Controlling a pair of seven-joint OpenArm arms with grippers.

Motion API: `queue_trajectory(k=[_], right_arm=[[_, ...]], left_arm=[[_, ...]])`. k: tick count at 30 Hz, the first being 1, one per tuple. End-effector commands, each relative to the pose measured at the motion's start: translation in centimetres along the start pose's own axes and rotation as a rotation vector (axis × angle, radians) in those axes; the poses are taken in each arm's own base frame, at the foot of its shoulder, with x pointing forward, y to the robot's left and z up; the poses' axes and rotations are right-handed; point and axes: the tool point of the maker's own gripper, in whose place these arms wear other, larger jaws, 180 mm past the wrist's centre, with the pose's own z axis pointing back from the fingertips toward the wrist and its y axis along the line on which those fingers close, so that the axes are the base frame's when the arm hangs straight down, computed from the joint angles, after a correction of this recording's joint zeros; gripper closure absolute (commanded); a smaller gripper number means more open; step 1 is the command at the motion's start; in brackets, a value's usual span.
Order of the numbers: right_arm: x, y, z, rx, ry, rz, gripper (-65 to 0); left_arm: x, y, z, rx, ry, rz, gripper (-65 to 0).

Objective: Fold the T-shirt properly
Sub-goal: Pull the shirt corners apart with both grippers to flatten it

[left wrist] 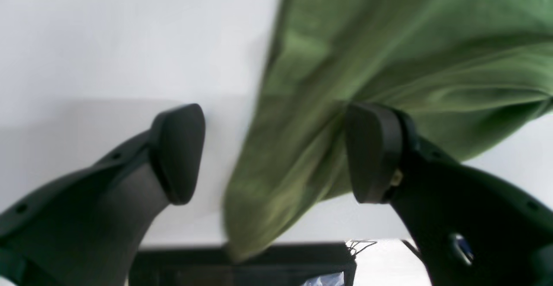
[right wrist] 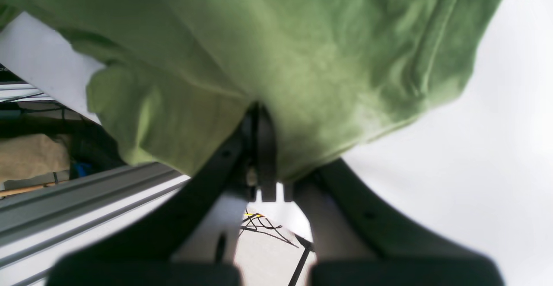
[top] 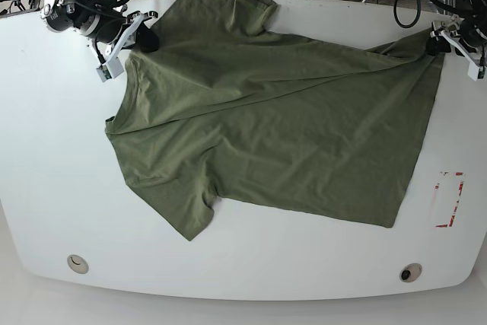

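- T-shirt [top: 266, 135] is spread mostly flat across the white tabletop [top: 46, 180], wrinkled, one sleeve pointing at the near edge.
- Right end effector [right wrist: 263, 147] is clamped tight on a pinch of fabric near the collar/shoulder.
- Left end effector [left wrist: 276, 152] is gaping wide, with cloth draped between its pads and nothing gripped.
- Risk: if only the right side pulls, the shirt drags and bunches up crooked.
- The left could also close on a loose ridge and grab two layers, so the fold would come out lopsided.
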Motion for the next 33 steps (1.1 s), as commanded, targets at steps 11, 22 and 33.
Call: queue_trajectory(k=[11,22,33], right_arm=[[-0.1,-1.8,2.0,-0.058,-0.038,-0.028,0.0],[-1.3,-2.3,2.9,-0.076,-0.018,0.006,0.0],[-1.2,-4.6,5.0,-0.156,-0.051,-0.029,0.0]], left_arm=[[0.6,-2.9,-1.0,-0.09,-0.012,-0.029,-32.2],[0.6,-2.9,-1.0,-0.09,-0.012,-0.029,-10.7],[1.1,-1.4,-0.1,-0.052,-0.038,-0.009,-0.8]])
